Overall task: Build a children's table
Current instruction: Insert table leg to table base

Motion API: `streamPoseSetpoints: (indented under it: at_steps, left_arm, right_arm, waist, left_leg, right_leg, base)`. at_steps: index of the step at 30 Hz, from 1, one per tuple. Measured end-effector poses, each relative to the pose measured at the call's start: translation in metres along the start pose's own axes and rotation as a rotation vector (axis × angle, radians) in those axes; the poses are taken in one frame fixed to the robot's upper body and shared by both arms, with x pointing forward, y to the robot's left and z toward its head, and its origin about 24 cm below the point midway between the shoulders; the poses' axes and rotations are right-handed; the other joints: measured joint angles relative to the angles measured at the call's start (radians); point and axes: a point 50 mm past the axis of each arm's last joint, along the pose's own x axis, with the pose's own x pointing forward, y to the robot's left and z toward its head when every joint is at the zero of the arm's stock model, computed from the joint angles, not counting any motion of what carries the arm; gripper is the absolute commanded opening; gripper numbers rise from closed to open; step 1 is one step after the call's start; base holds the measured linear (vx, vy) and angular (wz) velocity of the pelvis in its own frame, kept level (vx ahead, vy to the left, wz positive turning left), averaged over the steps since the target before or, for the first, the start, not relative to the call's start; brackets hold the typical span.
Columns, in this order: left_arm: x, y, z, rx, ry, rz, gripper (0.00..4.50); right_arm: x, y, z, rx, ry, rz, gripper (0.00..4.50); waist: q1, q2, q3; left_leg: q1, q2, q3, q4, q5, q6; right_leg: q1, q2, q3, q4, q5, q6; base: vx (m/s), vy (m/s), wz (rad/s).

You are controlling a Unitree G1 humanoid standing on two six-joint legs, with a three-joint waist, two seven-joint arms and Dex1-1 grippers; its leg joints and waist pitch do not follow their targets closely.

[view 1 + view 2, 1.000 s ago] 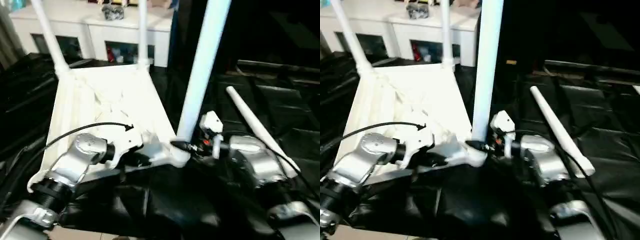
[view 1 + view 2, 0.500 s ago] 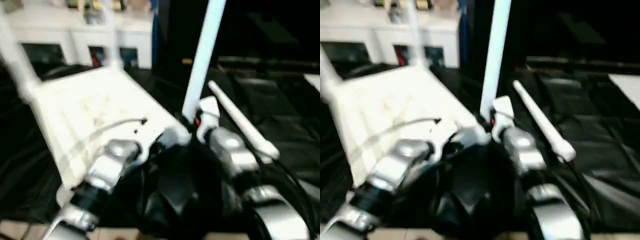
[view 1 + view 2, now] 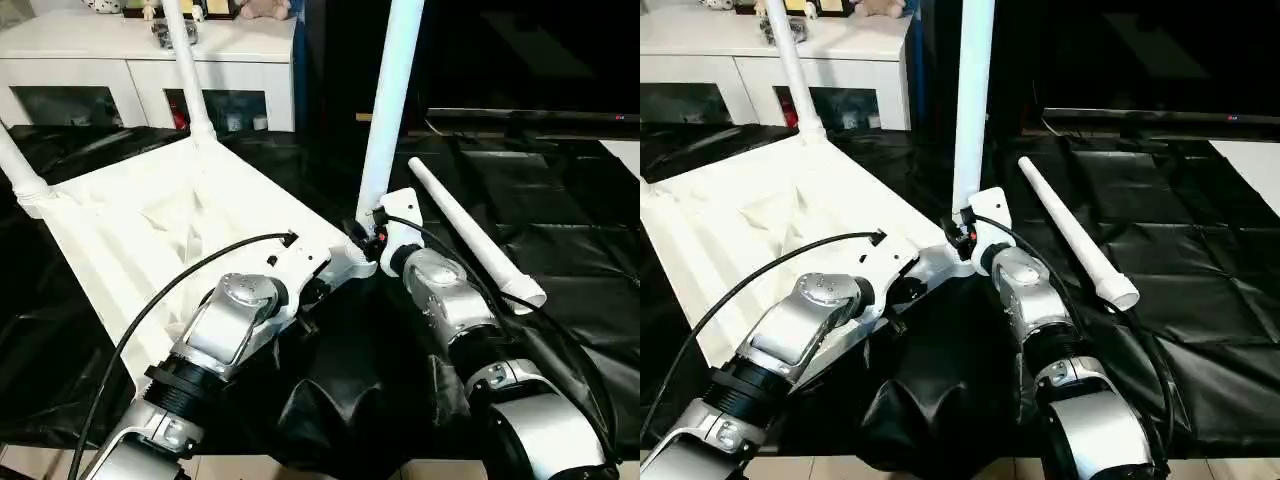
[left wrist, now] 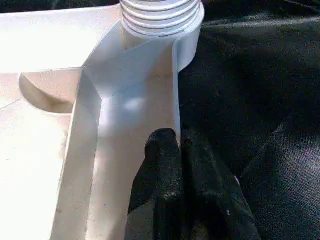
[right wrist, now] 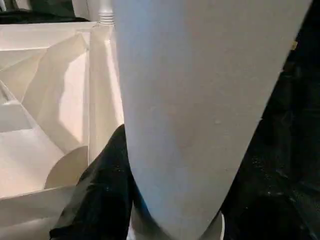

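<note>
Apart from the "LG" logo on the TV's lower edge, no text, label, brand, number or sign can be read anywhere in these pictures.
</note>
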Motion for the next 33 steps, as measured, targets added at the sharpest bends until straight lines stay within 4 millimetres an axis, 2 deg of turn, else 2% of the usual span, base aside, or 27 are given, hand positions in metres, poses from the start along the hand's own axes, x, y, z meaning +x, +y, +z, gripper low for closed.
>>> streamPoseSetpoints:
  at_steps: [7,8,10,13,14,17,18,20,23,25,29,33]
  left_arm:
    - [-0.005,0.004,-0.001,0.008,-0.006,-0.025,0.0]
    - [-0.005,0.004,0.0,0.009,-0.007,-0.028,0.0]
    - [-0.006,0.004,0.0,0.011,-0.007,-0.028,0.0]
    - [-0.007,0.005,0.0,0.018,-0.017,-0.034,0.0]
    - [-0.007,0.005,0.0,0.018,-0.019,-0.042,0.0]
    - [-0.01,0.007,-0.001,0.025,-0.02,-0.05,0.0]
    - [-0.01,0.008,-0.001,0.03,-0.02,-0.053,0.0]
    - [-0.012,0.008,0.0,0.044,-0.025,-0.062,0.0]
    - [-0.014,0.009,0.001,0.07,-0.041,-0.081,0.0]
    - [-0.017,0.011,0.001,0.09,-0.047,-0.091,0.0]
    - [-0.022,0.014,0.003,0.138,-0.069,-0.114,0.0]
    - [-0.027,0.017,0.0,0.161,-0.065,-0.142,0.0]
  right_arm:
    - [0.001,0.001,0.003,-0.007,-0.006,0.032,1.88]
    - [0.001,0.001,0.003,-0.008,-0.008,0.033,2.23]
    - [0.002,0.001,0.003,-0.01,-0.01,0.036,2.58]
    - [0.0,0.001,-0.006,-0.007,0.026,0.038,2.68]
    - [0.0,0.001,-0.006,-0.008,0.027,0.041,2.93]
    - [0.0,0.001,-0.005,-0.007,0.024,0.051,3.14]
    - [0.0,0.001,-0.005,-0.006,0.023,0.058,3.14]
    - [-0.001,0.001,-0.007,0.0,0.031,0.065,3.46]
    - [-0.003,-0.001,-0.012,0.016,0.043,0.087,3.6]
    - [-0.006,-0.004,-0.012,0.012,0.04,0.111,3.91]
    - [-0.011,-0.008,-0.008,-0.032,0.022,0.162,4.05]
    - [-0.019,-0.012,-0.003,-0.086,0.003,0.233,4.05]
  waist:
    - [-0.012,-0.007,0.002]
    - [-0.012,-0.007,0.003]
    - [-0.012,-0.007,0.003]
    - [-0.009,-0.007,0.004]
    - [-0.009,-0.007,0.004]
    - [-0.008,-0.007,0.004]
    - [-0.007,-0.007,0.004]
    - [-0.003,-0.007,0.004]
    - [0.007,-0.004,0.006]
    - [0.012,-0.002,0.007]
    - [0.018,-0.001,0.008]
    - [0.027,-0.001,0.008]
  left_leg:
    - [-0.002,0.0,0.004,0.0,0.0,0.0]
    - [-0.002,0.001,0.004,0.0,0.0,0.0]
    - [-0.002,0.001,0.004,0.0,0.0,0.0]
    - [-0.003,0.001,0.005,-0.001,0.0,0.0]
    - [-0.003,0.002,0.005,-0.002,0.0,0.0]
    - [-0.003,0.002,0.006,-0.004,0.0,0.0]
    - [-0.003,0.002,0.006,-0.004,0.0,0.0]
    - [-0.003,0.002,0.007,-0.004,0.0,0.0]
    - [-0.01,0.005,0.009,-0.005,0.002,-0.002]
    - [-0.012,0.007,0.013,-0.005,0.004,-0.002]
    - [-0.025,0.009,0.016,-0.002,0.016,0.008]
    - [-0.027,0.009,0.016,0.001,0.016,0.01]
  right_leg:
    - [-0.001,0.0,0.002,-0.006,0.0,0.0]
    - [-0.001,0.0,0.002,-0.005,0.0,0.0]
    - [-0.001,0.0,0.002,-0.005,0.0,0.0]
    - [-0.002,0.0,0.002,-0.004,0.0,0.0]
    - [-0.002,0.0,0.002,-0.004,0.0,-0.001]
    - [-0.002,0.0,0.002,-0.003,0.001,-0.001]
    - [-0.002,0.0,0.002,-0.003,0.001,-0.001]
    - [-0.003,0.0,0.002,-0.003,0.007,-0.001]
    - [-0.007,0.0,0.002,-0.002,0.013,-0.006]
    - [-0.01,0.0,0.002,-0.001,0.012,-0.005]
    - [-0.026,0.001,0.005,0.003,0.01,-0.006]
    - [-0.028,0.001,0.006,0.007,0.009,-0.007]
  base:
    - [0.0,0.0,0.0]
    - [0.0,0.0,0.0]
    - [0.0,0.0,0.0]
    - [0.0,0.0,0.0]
    - [0.0,0.0,0.0]
    - [0.0,0.0,0.0]
    - [0.0,0.0,0.0]
    - [0.0,0.0,0.0]
    - [0.0,0.0,0.0]
    - [0.0,0.0,0.0]
    - [0.041,0.006,-0.01]
    - [0.0,0.0,0.0]
